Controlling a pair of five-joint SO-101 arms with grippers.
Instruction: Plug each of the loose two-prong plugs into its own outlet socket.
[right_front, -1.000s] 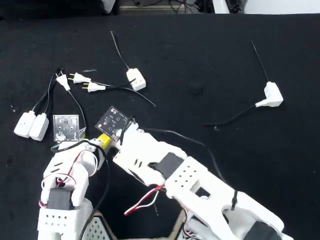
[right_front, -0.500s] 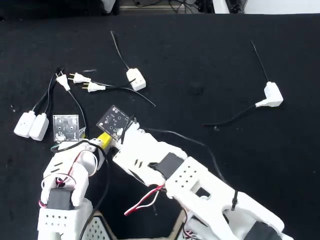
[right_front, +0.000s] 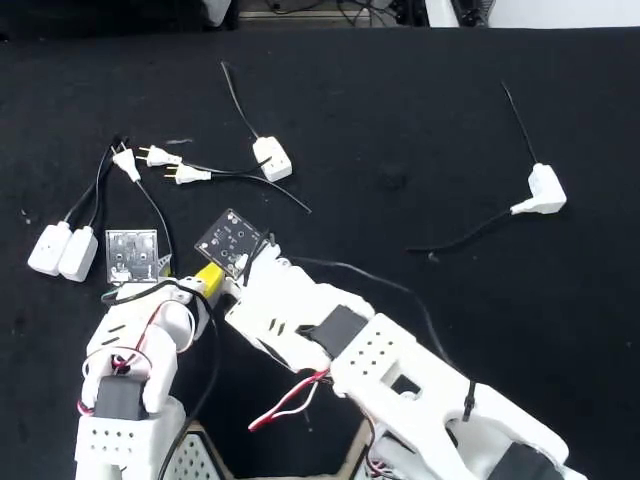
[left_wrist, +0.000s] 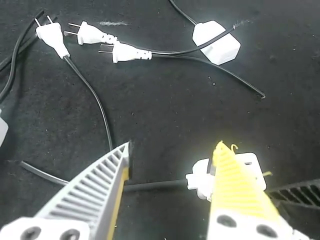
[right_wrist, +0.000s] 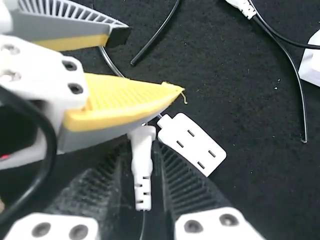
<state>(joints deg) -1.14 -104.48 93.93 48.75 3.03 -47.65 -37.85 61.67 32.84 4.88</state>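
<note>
My right jaws clamp the two-prong plug (right_wrist: 141, 170), nose short of the outlet socket (right_wrist: 192, 142), while my left jaws stand apart beside it, likely to brace it.

The bench (right_front: 400, 120) has a matte black, slightly fuzzy top that runs from edge to edge. Past its far edge shows a strip of brownish floor (right_front: 290, 16) with a tangle of dark cables (right_front: 372, 12), and a white surface (right_front: 560, 12) towards the far corner.
</note>
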